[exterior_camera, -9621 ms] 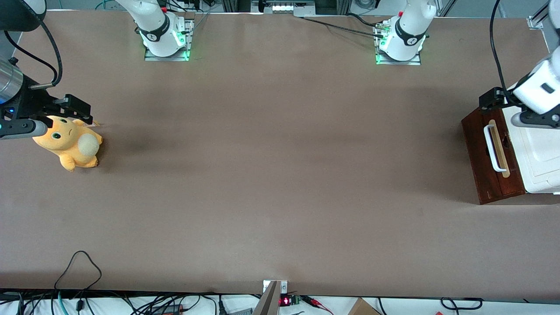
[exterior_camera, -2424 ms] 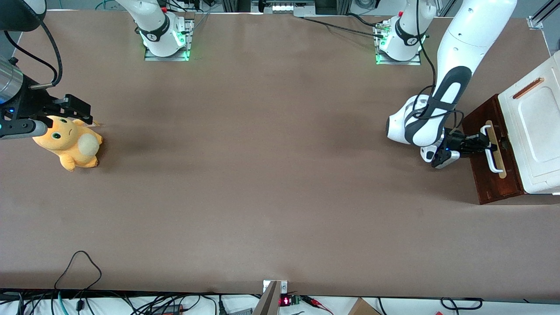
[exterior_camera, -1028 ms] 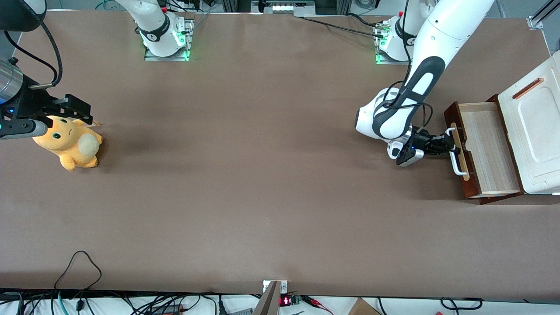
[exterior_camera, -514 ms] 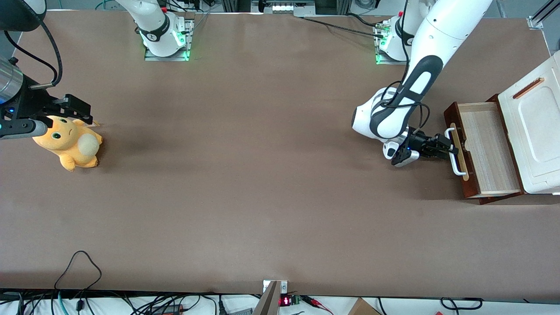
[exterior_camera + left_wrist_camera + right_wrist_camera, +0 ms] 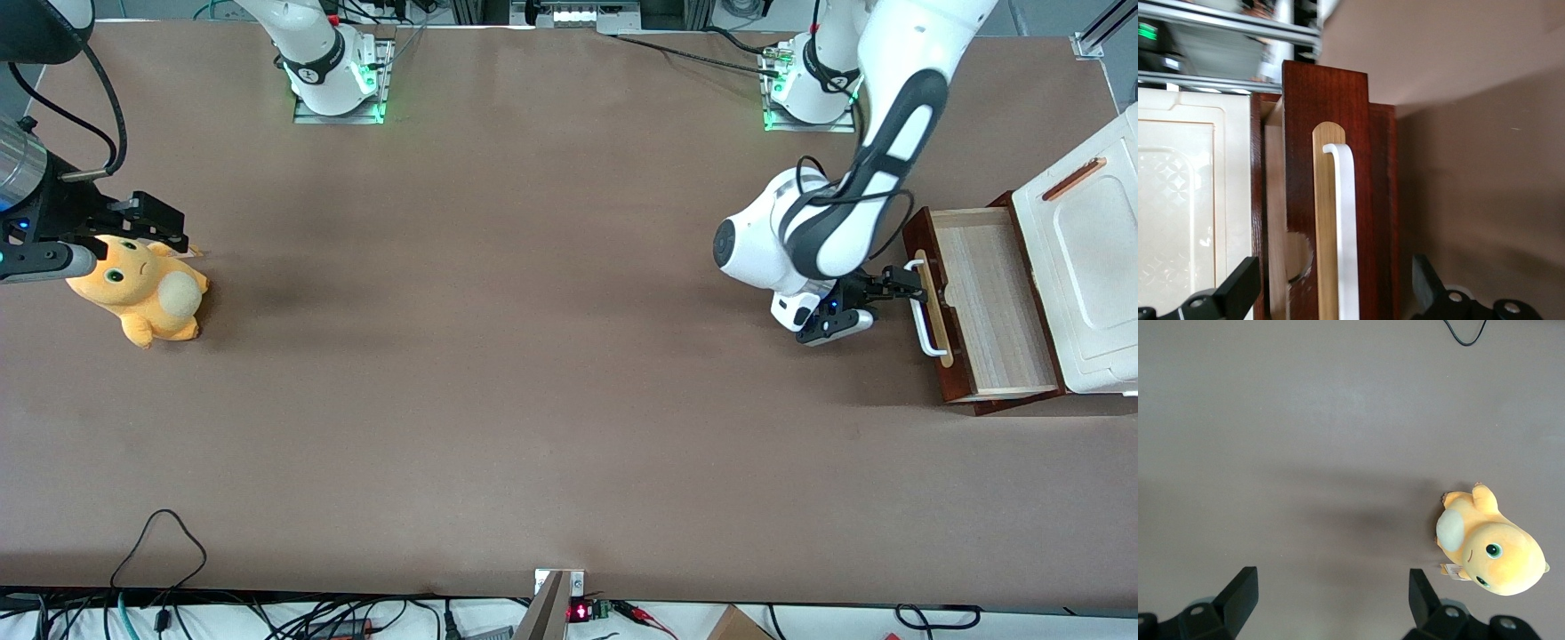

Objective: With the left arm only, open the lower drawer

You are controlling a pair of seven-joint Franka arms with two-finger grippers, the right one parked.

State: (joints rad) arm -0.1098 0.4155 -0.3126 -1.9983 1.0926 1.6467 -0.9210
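The lower drawer (image 5: 978, 307) stands pulled out of the white cabinet (image 5: 1089, 267) at the working arm's end, and the gripper (image 5: 893, 286) is still open, fingers spread, backing off the white handle (image 5: 925, 309), so the opening looks done.

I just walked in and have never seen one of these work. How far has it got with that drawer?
Mostly done, it seems: the lower drawer stands pulled out of the white cabinet, its pale wood inside showing. The gripper is open in front of the white handle, not clamping it. Little looks left beyond moving the left arm away.
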